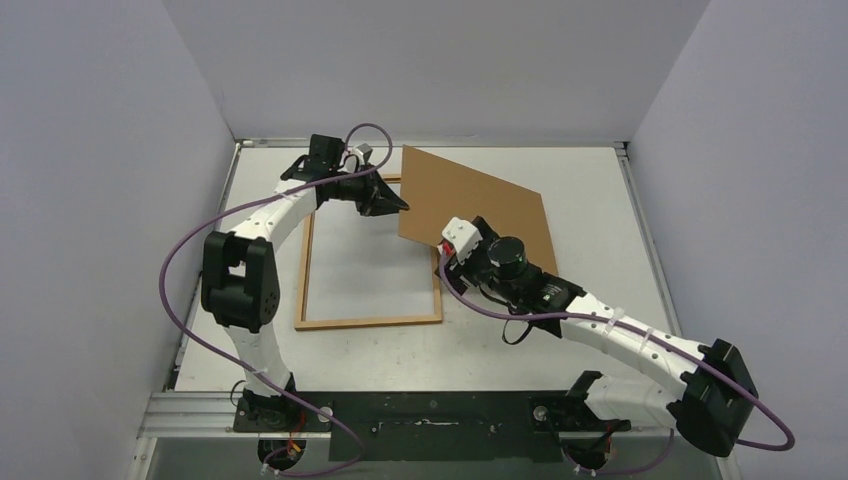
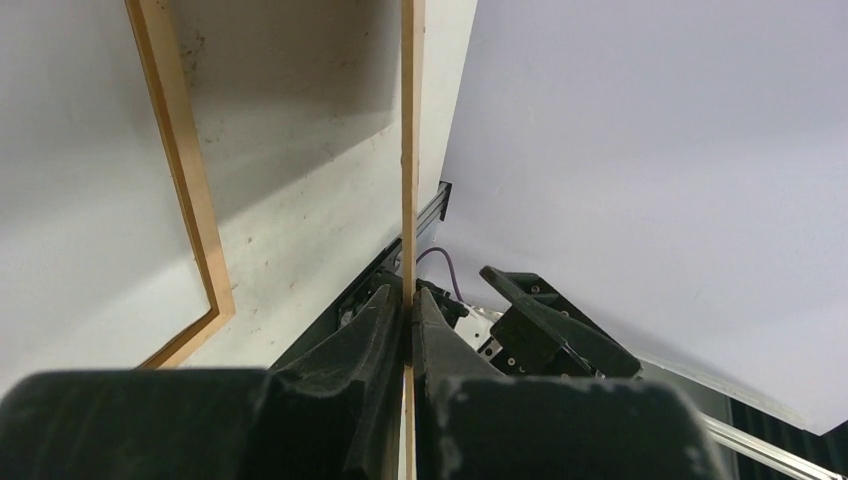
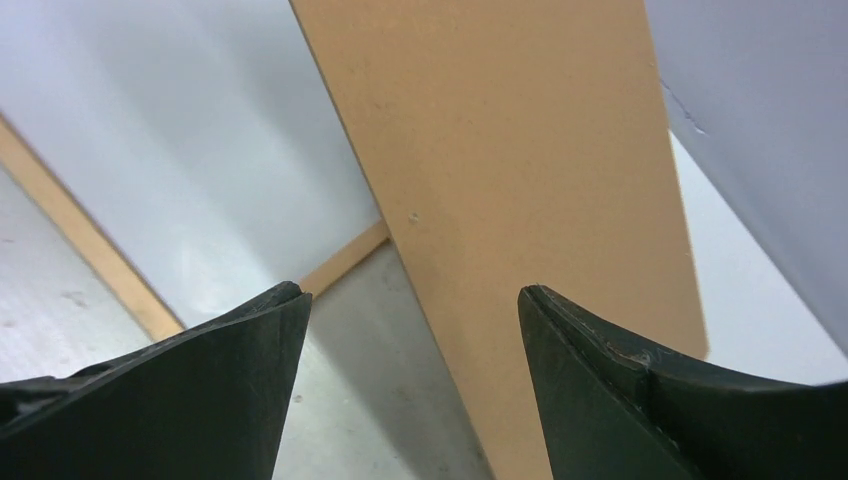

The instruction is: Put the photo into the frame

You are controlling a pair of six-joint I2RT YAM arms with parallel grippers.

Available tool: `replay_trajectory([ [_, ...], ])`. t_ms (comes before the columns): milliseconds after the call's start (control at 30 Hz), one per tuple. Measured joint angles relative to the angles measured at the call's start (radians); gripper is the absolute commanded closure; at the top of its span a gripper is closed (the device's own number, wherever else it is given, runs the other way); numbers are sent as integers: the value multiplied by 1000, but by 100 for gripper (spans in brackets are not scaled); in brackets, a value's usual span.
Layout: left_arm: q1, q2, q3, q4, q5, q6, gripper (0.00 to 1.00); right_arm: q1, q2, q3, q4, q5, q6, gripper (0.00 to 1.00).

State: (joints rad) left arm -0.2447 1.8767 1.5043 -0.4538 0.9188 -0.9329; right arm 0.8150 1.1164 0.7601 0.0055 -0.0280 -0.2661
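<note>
The orange-brown wooden frame (image 1: pixel 370 322) lies flat on the table, left of centre. A plain white surface (image 1: pixel 370 265) fills its opening; no printed side shows, so I cannot tell whether it is the photo. My left gripper (image 1: pixel 400 205) is shut on the left edge of the brown fibreboard backing panel (image 1: pixel 470 205) and holds it raised and tilted over the frame's far right corner. The left wrist view shows the panel edge-on (image 2: pixel 408 150) between the fingers. My right gripper (image 1: pixel 445 255) is open and empty at the panel's near left corner (image 3: pixel 520 150).
Grey walls close in the table on the left, back and right. The frame's rail shows in both wrist views (image 2: pixel 190 170) (image 3: pixel 345 258). The black base plate (image 1: pixel 430 410) runs along the near edge.
</note>
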Motion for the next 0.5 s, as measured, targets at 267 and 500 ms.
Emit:
replay_trajectory([
  [267, 19, -16, 0, -10, 0, -4, 100, 12, 71, -35, 9, 153, -173, 24],
  [500, 24, -23, 2, -14, 2, -8, 100, 18, 126, -80, 65, 253, -315, 29],
])
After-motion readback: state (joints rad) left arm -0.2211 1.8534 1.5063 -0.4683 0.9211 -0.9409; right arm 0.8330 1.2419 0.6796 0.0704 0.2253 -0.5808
